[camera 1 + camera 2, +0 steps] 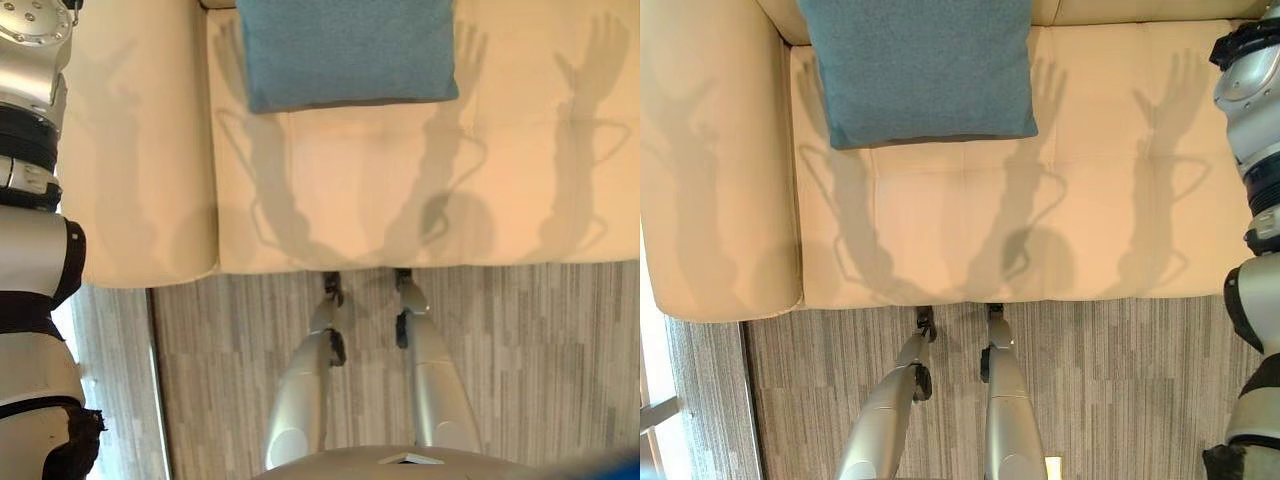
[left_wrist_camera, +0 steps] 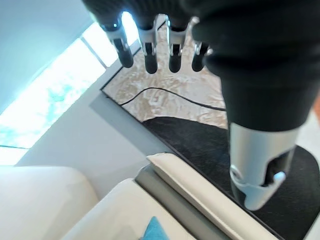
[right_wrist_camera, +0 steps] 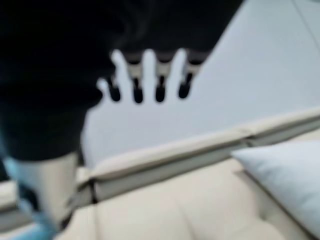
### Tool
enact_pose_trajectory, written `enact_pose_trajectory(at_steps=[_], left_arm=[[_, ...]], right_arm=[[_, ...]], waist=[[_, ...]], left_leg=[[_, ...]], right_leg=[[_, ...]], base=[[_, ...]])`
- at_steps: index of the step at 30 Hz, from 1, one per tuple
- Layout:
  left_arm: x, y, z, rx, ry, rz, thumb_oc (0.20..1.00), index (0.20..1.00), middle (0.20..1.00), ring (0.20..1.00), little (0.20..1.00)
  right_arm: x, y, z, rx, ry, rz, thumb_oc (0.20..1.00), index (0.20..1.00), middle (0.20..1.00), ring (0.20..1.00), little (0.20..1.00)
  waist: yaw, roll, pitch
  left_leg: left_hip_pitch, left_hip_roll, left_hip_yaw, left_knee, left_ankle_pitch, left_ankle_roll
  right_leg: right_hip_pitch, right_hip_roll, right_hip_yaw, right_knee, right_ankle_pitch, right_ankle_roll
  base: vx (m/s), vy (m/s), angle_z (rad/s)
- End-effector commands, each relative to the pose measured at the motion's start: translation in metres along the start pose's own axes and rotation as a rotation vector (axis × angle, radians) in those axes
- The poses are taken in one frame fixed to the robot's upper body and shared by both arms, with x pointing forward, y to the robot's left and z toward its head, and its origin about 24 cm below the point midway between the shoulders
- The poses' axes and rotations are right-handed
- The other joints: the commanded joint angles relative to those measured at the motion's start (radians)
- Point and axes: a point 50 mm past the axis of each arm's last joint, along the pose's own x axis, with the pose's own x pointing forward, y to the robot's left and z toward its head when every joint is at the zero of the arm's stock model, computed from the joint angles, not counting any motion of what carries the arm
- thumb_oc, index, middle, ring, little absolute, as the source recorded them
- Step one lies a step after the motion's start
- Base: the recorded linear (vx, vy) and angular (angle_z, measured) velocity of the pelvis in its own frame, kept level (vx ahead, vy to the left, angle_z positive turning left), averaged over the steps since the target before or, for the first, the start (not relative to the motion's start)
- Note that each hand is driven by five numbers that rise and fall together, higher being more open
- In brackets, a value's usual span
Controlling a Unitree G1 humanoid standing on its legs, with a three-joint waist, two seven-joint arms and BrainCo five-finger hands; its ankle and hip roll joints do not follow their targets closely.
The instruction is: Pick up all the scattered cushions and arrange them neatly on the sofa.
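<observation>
One teal cushion [image 1: 920, 65] leans against the sofa [image 1: 1110, 180] back (tidy enough); both hands, left [image 2: 150, 47] and right [image 3: 147, 80], hang empty, fingers straight.

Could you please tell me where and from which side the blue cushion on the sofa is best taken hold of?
Probably by its near edge, coming from the front of the sofa. The blue cushion leans against the sofa back with that edge and its two near corners free, while its far side runs toward the backrest.
</observation>
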Motion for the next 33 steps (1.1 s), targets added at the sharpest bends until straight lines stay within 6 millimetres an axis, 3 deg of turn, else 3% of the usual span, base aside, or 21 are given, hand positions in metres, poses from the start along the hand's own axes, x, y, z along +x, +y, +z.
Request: enact_pose_trajectory(at_steps=[1,5,6,7,8,9,10,11,12,14,15,18,19,21,22,23,24,27,29,32,33], left_arm=[[-0.021,0.008,-0.018,-0.095,0.005,0.002,1.000,1.000,1.000,1.000,1.000],[-0.089,0.002,-0.064,-0.179,0.145,-0.081,1.000,1.000,1.000,1.000,1.000],[-0.091,0.001,-0.065,-0.177,0.148,-0.087,1.000,1.000,1.000,1.000,1.000],[-0.143,-0.003,-0.089,-0.226,0.267,-0.129,1.000,1.000,1.000,1.000,1.000],[-0.144,-0.004,-0.089,-0.225,0.268,-0.133,1.000,1.000,1.000,1.000,1.000],[-0.162,-0.002,-0.095,-0.222,0.300,-0.153,1.000,1.000,1.000,1.000,1.000],[-0.213,-0.003,-0.112,-0.238,0.437,-0.192,1.000,1.000,1.000,1.000,1.000],[-0.237,0.003,-0.120,-0.245,0.513,-0.190,1.000,1.000,1.000,1.000,1.000],[-0.238,0.003,-0.120,-0.244,0.515,-0.193,1.000,1.000,1.000,1.000,1.000],[-0.295,0.023,-0.139,-0.175,0.689,-0.244,1.000,1.000,1.000,1.000,1.000],[-0.315,0.028,-0.146,-0.140,0.755,-0.266,1.000,1.000,1.000,1.000,1.000],[-0.340,0.040,-0.156,-0.037,0.832,-0.296,1.000,1.000,1.000,1.000,1.000],[-0.369,0.048,-0.166,0.064,0.924,-0.372,1.000,1.000,1.000,1.000,1.000],[-0.394,0.058,-0.173,0.154,1.003,-0.456,1.000,1.000,1.000,1.000,1.000],[-0.394,0.058,-0.173,0.154,1.002,-0.456,1.000,1.000,1.000,1.000,1.000],[-0.425,0.067,-0.178,0.248,1.097,-0.582,1.000,1.000,1.000,1.000,1.000],[-0.439,0.074,-0.179,0.289,1.142,-0.636,1.000,1.000,1.000,1.000,1.000],[-0.466,0.087,-0.180,0.397,1.208,-0.768,1.000,1.000,1.000,1.000,1.000],[-0.499,0.105,-0.176,0.512,1.273,-0.954,1.000,1.000,1.000,1.000,1.000],[-0.515,0.116,-0.172,0.539,1.347,-0.986,1.000,1.000,1.000,1.000,1.000],[-0.530,0.126,-0.169,0.551,1.446,-0.975,1.000,1.000,1.000,1.000,1.000]], right_arm=[[-0.015,-0.014,-0.029,0.036,0.044,-0.018,1.000,1.000,1.000,1.000,1.000],[-0.079,0.004,-0.073,0.124,0.174,0.080,1.000,1.000,1.000,1.000,1.000],[-0.083,0.004,-0.074,0.121,0.177,0.084,1.000,1.000,1.000,1.000,1.000],[-0.128,0.012,-0.093,0.167,0.264,0.131,1.000,1.000,1.000,1.000,1.000],[-0.129,0.011,-0.094,0.164,0.266,0.133,1.000,1.000,1.000,1.000,1.000],[-0.147,0.011,-0.103,0.161,0.297,0.160,1.000,1.000,1.000,1.000,1.000],[-0.188,0.017,-0.110,0.200,0.365,0.211,1.000,1.000,1.000,1.000,1.000],[-0.211,0.017,-0.116,0.186,0.400,0.267,1.000,1.000,1.000,1.000,1.000],[-0.212,0.017,-0.116,0.185,0.402,0.269,1.000,1.000,1.000,1.000,1.000],[-0.272,0.018,-0.127,0.176,0.516,0.405,1.000,1.000,1.000,1.000,1.000],[-0.287,0.020,-0.128,0.176,0.547,0.440,1.000,1.000,1.000,1.000,1.000],[-0.318,0.019,-0.133,0.132,0.602,0.534,1.000,1.000,1.000,1.000,1.000],[-0.351,0.023,-0.134,0.119,0.671,0.634,1.000,1.000,1.000,1.000,1.000],[-0.380,0.024,-0.134,0.097,0.714,0.737,1.000,1.000,1.000,1.000,1.000],[-0.380,0.024,-0.134,0.097,0.714,0.737,1.000,1.000,1.000,1.000,1.000],[-0.412,0.027,-0.133,0.080,0.784,0.842,1.000,1.000,1.000,1.000,1.000],[-0.424,0.026,-0.133,0.062,0.792,0.902,1.000,1.000,1.000,1.000,1.000],[-0.448,0.025,-0.132,0.032,0.824,1.001,1.000,1.000,1.000,1.000,1.000],[-0.481,0.016,-0.133,-0.038,0.874,1.135,1.000,1.000,1.000,1.000,1.000],[-0.502,0.010,-0.132,-0.069,0.929,1.215,1.000,1.000,1.000,1.000,1.000],[-0.521,0.003,-0.132,-0.098,0.999,1.267,1.000,1.000,1.000,1.000,1.000]], waist=[[-0.002,0.023,-0.058],[-0.007,0.011,-0.072],[-0.006,0.010,-0.076],[-0.009,0.002,-0.088],[-0.005,0.003,-0.090],[-0.006,-0.002,-0.093],[-0.006,-0.012,-0.102],[-0.003,-0.016,-0.107],[-0.004,-0.017,-0.110],[0.003,-0.032,-0.122],[0.003,-0.038,-0.126],[0.005,-0.050,-0.133],[0.009,-0.058,-0.143],[0.012,-0.066,-0.149],[0.012,-0.067,-0.147],[0.017,-0.072,-0.162],[0.019,-0.073,-0.168],[0.023,-0.078,-0.185],[0.030,-0.084,-0.209],[0.034,-0.089,-0.224],[0.040,-0.094,-0.236]], left_leg=[[0.093,0.030,-0.076,0.062,-0.165,-0.088],[0.155,0.024,-0.076,0.048,-0.177,-0.085],[0.158,0.024,-0.076,0.046,-0.176,-0.085],[0.196,0.018,-0.082,0.024,-0.173,-0.082],[0.202,0.020,-0.082,0.022,-0.179,-0.082],[0.214,0.017,-0.083,0.013,-0.174,-0.080],[0.254,0.020,-0.084,-0.001,-0.185,-0.077],[0.270,0.018,-0.085,-0.009,-0.187,-0.075],[0.269,0.016,-0.085,-0.010,-0.181,-0.074],[0.324,0.021,-0.090,-0.017,-0.196,-0.071],[0.342,0.022,-0.090,-0.016,-0.200,-0.070],[0.367,0.020,-0.089,-0.013,-0.200,-0.073],[0.394,0.020,-0.093,-0.009,-0.204,-0.071],[0.430,0.021,-0.092,-0.010,-0.205,-0.071],[0.433,0.021,-0.092,-0.011,-0.205,-0.071],[0.456,0.023,-0.094,-0.012,-0.208,-0.070],[0.472,0.023,-0.092,-0.014,-0.210,-0.070],[0.505,0.024,-0.087,-0.021,-0.212,-0.068],[0.547,0.023,-0.081,-0.029,-0.219,-0.067],[0.577,0.023,-0.079,-0.041,-0.220,-0.066],[0.597,0.019,-0.076,-0.055,-0.220,-0.065]], right_leg=[[0.106,-0.003,-0.059,-0.048,-0.067,0.071],[0.177,-0.007,-0.064,-0.066,-0.074,0.067],[0.180,-0.007,-0.065,-0.068,-0.074,0.067],[0.216,-0.011,-0.075,-0.081,-0.072,0.066],[0.221,-0.008,-0.075,-0.081,-0.077,0.067],[0.237,-0.011,-0.079,-0.089,-0.074,0.066],[0.280,-0.012,-0.087,-0.097,-0.083,0.067],[0.299,-0.013,-0.090,-0.104,-0.085,0.068],[0.299,-0.016,-0.090,-0.106,-0.080,0.068],[0.365,-0.018,-0.100,-0.119,-0.089,0.071],[0.388,-0.020,-0.104,-0.123,-0.091,0.072],[0.424,-0.027,-0.112,-0.131,-0.091,0.076],[0.461,-0.028,-0.121,-0.132,-0.097,0.076],[0.506,-0.028,-0.136,-0.136,-0.101,0.078],[0.508,-0.028,-0.136,-0.137,-0.101,0.078],[0.535,-0.026,-0.141,-0.142,-0.103,0.081],[0.551,-0.025,-0.146,-0.145,-0.105,0.081],[0.584,-0.025,-0.151,-0.153,-0.107,0.083],[0.621,-0.024,-0.158,-0.154,-0.110,0.087],[0.641,-0.022,-0.160,-0.157,-0.111,0.090],[0.660,-0.023,-0.165,-0.166,-0.108,0.094]], base=[[0.04,-0.010,0.01],[0.05,-0.007,0.04],[0.07,-0.016,0.13],[0.07,-0.010,0.13],[0.07,-0.013,0.12],[0.10,-0.021,0.03],[0.10,-0.017,0.04],[0.09,-0.014,0.07],[0.04,-0.002,0.15],[0.11,-0.017,0.12],[0.13,-0.009,0.06],[0.04,0.002,0.15],[0.07,0.003,0.18],[0.05,0.012,0.28],[0.01,0.040,0.29],[0.01,0.039,0.16],[0.01,0.062,0.10],[0.01,0.042,0.02],[-0.01,0.083,-0.03],[-0.04,0.058,-0.02],[-0.07,0.060,0.00]])
